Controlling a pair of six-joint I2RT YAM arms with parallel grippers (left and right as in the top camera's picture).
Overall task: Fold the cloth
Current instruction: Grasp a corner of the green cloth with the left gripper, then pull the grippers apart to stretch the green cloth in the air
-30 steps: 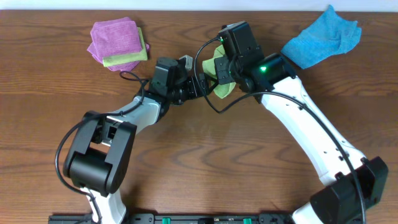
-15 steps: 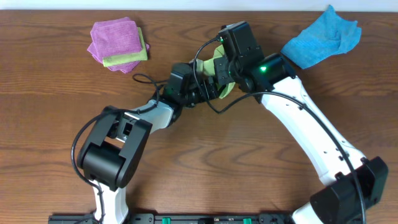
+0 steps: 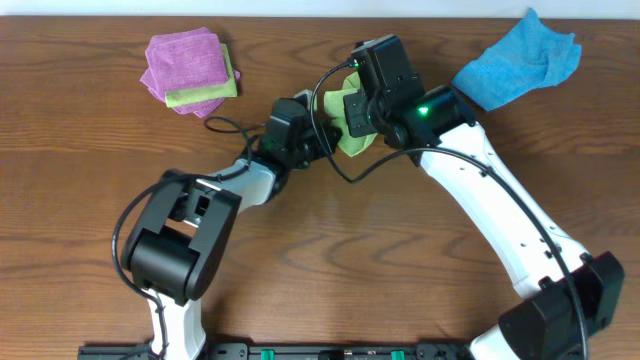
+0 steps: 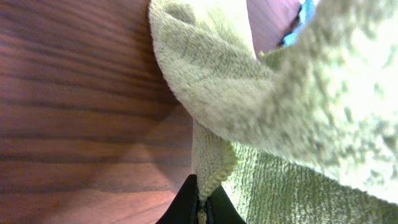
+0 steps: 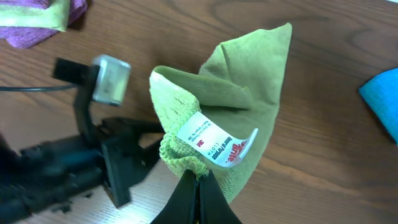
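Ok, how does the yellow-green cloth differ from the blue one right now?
The yellow-green cloth is clamped in the shut jaws of the left gripper and right gripper; the blue cloth lies untouched. The yellow-green one is bunched mid-table; the blue one is at the far-right corner. The yellow-green one shows a white label, the blue one none. Both are rumpled.

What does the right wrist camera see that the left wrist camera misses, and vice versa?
Only the right wrist view shows a white label on the lime cloth, the left arm, purple cloths and the right gripper holding it. Only the left wrist view shows the stitched hem clamped in the left gripper. Both show that cloth, the wooden table and some blue cloth.
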